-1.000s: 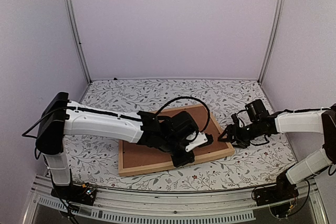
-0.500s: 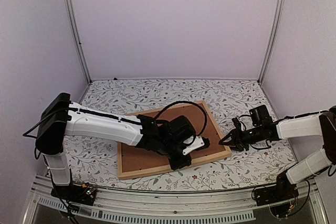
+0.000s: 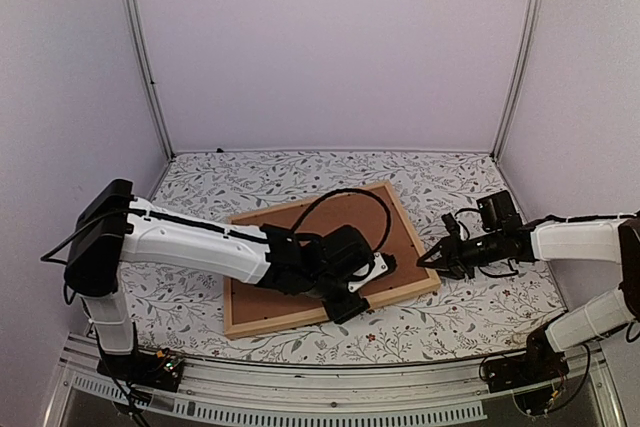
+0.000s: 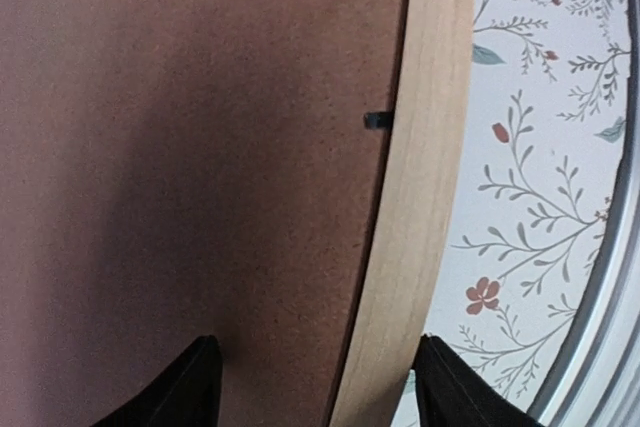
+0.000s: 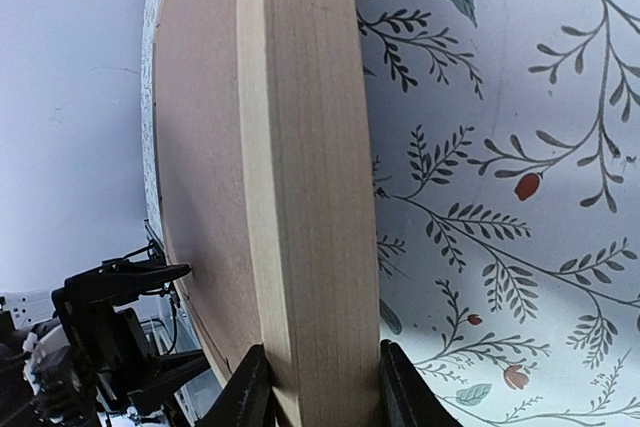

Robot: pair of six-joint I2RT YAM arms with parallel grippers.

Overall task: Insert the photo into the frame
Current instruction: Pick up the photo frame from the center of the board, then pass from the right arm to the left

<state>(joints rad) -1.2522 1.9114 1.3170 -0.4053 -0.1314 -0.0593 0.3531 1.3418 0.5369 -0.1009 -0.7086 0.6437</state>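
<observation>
The frame (image 3: 290,321) lay back-up across the table (image 3: 480,312), long axis left to right, its right-hand bar pinched in the right gripper (image 3: 432,259), the left gripper (image 3: 380,269) hanging open-jawed astride the front bar near that end (no photo in sight)

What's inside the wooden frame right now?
A brown backing board fills the frame. Whatever lies beneath the board is covered and cannot be seen.

A lab test booth: plain lilac walls (image 3: 330,47), metal posts (image 3: 141,57), floral-clothed table (image 3: 260,172).
</observation>
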